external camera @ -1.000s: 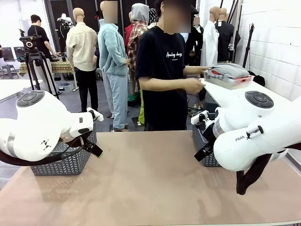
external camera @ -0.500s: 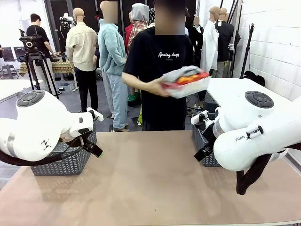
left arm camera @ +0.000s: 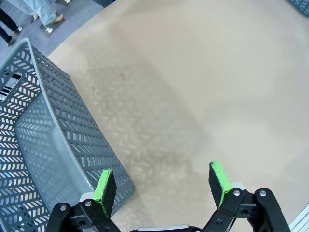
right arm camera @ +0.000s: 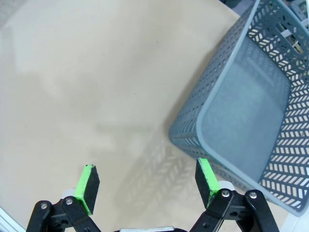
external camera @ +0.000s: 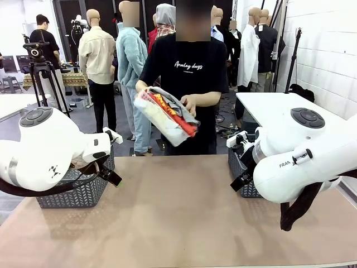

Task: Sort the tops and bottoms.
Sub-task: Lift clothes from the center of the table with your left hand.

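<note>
- The left gripper (left arm camera: 161,181) rises from the bottom edge, its jaws spread wide with nothing between them.
- Its green pads (left arm camera: 218,178) face each other across bare tabletop.
- A grey plastic basket (left arm camera: 72,96) with a herringbone lattice runs down the left side of the frame. Its near corner sits just by the left-hand pad.
- The tan table (left arm camera: 203,72) takes up the middle and right of the frame.
- In the upper left, beyond the table's edge, is grey floor (left arm camera: 77,12), with someone's shoes (left arm camera: 48,20) on it.
</note>
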You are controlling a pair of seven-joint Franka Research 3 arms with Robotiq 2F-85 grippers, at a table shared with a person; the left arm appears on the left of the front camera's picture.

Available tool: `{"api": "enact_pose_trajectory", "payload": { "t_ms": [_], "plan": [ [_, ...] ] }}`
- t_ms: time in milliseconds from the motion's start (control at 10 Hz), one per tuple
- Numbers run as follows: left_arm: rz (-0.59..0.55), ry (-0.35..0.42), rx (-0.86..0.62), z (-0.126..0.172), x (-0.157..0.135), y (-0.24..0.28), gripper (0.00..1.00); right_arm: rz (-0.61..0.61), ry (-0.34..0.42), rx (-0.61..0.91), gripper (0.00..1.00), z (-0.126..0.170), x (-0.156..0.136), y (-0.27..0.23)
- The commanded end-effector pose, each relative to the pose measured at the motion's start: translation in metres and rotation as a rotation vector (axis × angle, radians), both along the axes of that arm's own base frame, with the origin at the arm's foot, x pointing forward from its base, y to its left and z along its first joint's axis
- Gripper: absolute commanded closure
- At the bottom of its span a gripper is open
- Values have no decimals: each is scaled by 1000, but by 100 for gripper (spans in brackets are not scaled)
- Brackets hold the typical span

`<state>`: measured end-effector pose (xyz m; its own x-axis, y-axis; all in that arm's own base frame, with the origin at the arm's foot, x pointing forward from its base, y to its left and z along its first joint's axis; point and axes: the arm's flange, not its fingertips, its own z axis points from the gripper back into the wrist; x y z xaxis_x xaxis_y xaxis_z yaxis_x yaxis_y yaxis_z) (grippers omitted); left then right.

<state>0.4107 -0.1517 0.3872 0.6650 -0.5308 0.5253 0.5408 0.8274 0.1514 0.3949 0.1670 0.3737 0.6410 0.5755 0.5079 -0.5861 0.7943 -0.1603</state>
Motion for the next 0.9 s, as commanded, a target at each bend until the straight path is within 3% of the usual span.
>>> {"api": "enact_pose_trajectory", "payload": {
  "t_ms": [0, 100, 300, 500, 800],
  "plan": [
    [4, -6, -4, 2, 1, 2, 0, 0, 0, 1, 0, 0, 0, 0],
    [0, 0, 0, 0, 0, 0, 0, 0, 0, 0, 0, 0, 0, 0],
    [-36, -130, -12, 65, -36, -13, 0, 7, -97, -69, 0, 55, -41, 13],
    [-70, -184, -35, 109, -54, -2, 0, -15, -185, -27, 0, 109, -70, -1],
    [-17, -179, -9, 137, -75, 48, 0, -143, -192, 52, 0, 157, -101, -66]
  ]
}}
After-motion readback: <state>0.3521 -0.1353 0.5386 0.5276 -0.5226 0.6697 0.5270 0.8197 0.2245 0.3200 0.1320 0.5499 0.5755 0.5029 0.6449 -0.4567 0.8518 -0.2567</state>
